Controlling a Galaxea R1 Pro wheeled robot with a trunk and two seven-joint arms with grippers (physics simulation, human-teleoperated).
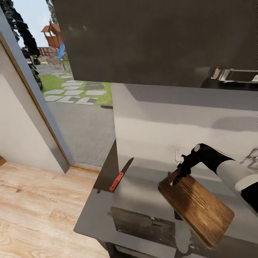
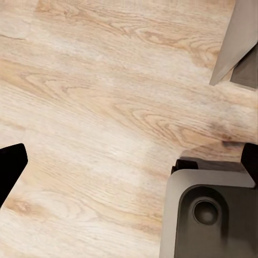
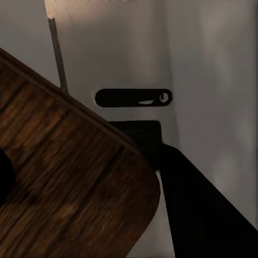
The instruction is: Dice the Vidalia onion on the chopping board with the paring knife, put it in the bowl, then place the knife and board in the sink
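Observation:
The brown wooden chopping board (image 1: 197, 206) hangs tilted above the grey countertop (image 1: 143, 195), and my right gripper (image 1: 178, 175) is shut on its far corner. In the right wrist view the chopping board (image 3: 70, 183) runs between the fingers of the right gripper (image 3: 102, 193), with one dark finger (image 3: 199, 209) below its edge. The paring knife (image 1: 120, 174), red handle and dark blade, lies on the countertop to the left of the board. My left gripper (image 2: 129, 161) is open over the pale wood floor (image 2: 107, 97). The onion, bowl and sink are out of view.
Glossy black upper cabinets (image 1: 154, 39) hang above a pale wall with a socket (image 1: 178, 154). A glazed opening (image 1: 71, 89) at the left looks onto a garden. The countertop's left end drops to the wood floor (image 1: 39, 208). A chrome fixture (image 1: 252, 157) shows at the right edge.

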